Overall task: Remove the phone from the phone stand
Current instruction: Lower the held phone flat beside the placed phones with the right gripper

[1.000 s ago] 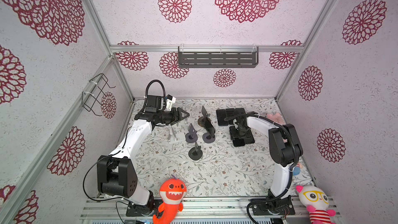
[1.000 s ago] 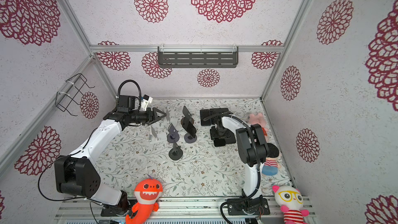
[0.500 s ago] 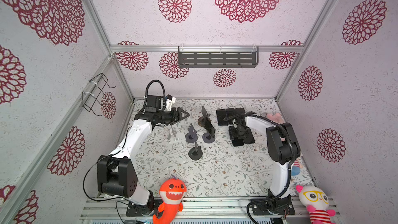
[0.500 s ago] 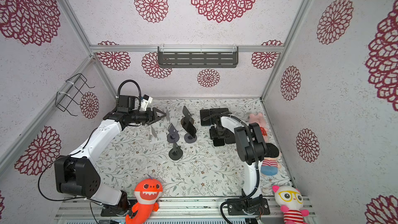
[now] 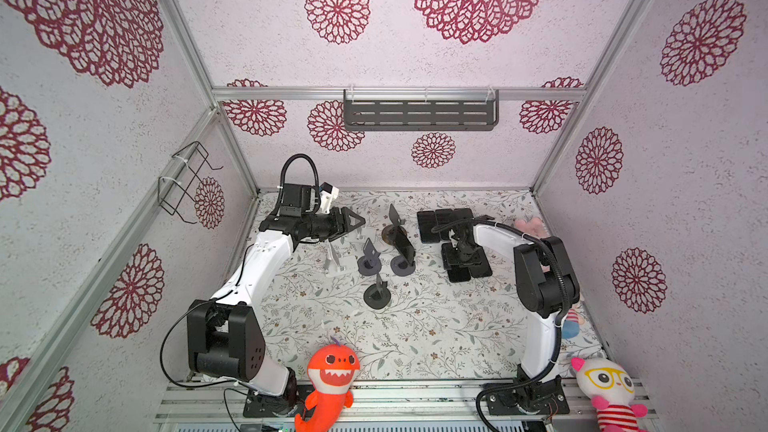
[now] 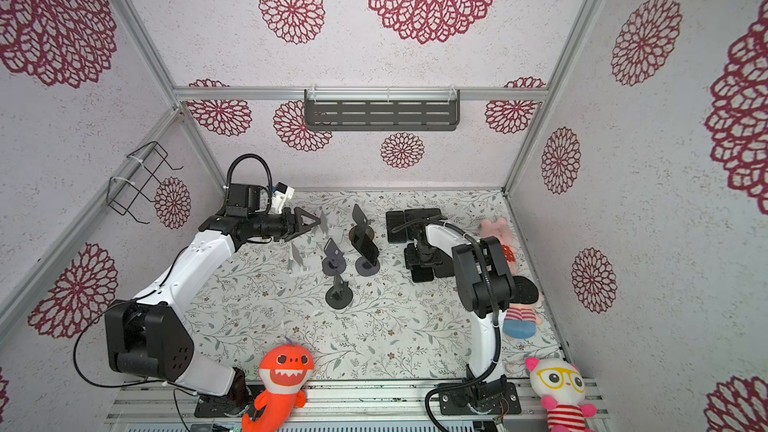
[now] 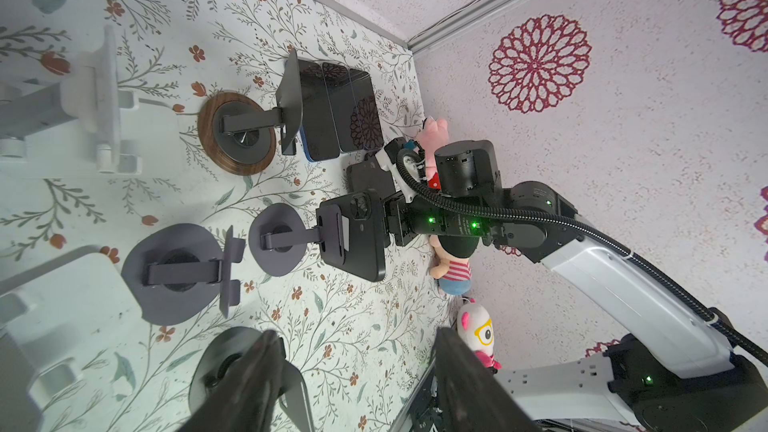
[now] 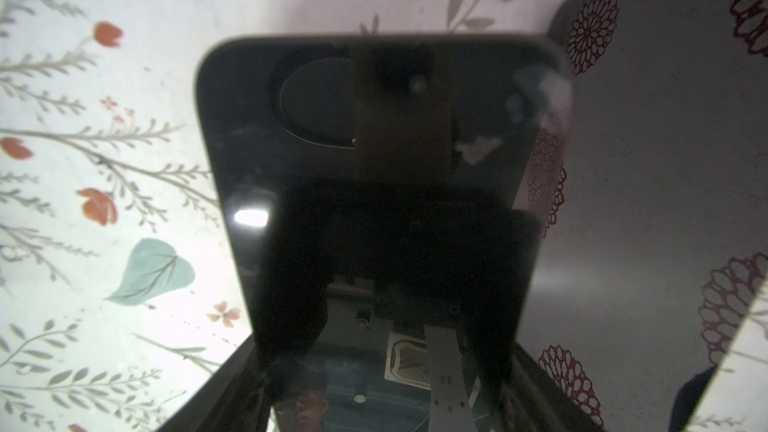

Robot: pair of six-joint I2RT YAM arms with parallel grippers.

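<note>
Left wrist view shows a black phone (image 7: 365, 243) leaning on the grey phone stand (image 7: 282, 238), its camera side showing. In both top views it stands in the middle of the worktop (image 5: 415, 334), just beside bare stands (image 5: 376, 297). The left claw (image 5: 353, 222) hovers above the worktop left of the stands, spread wide and holding nothing. The right claw (image 5: 465, 257) points down at a cluster of dark phones (image 5: 480, 271) lying flat right of the stand. Right wrist view shows one flat phone (image 8: 386, 160) screen-up between its fingers (image 8: 224, 392); whether they pinch it I cannot tell.
</note>
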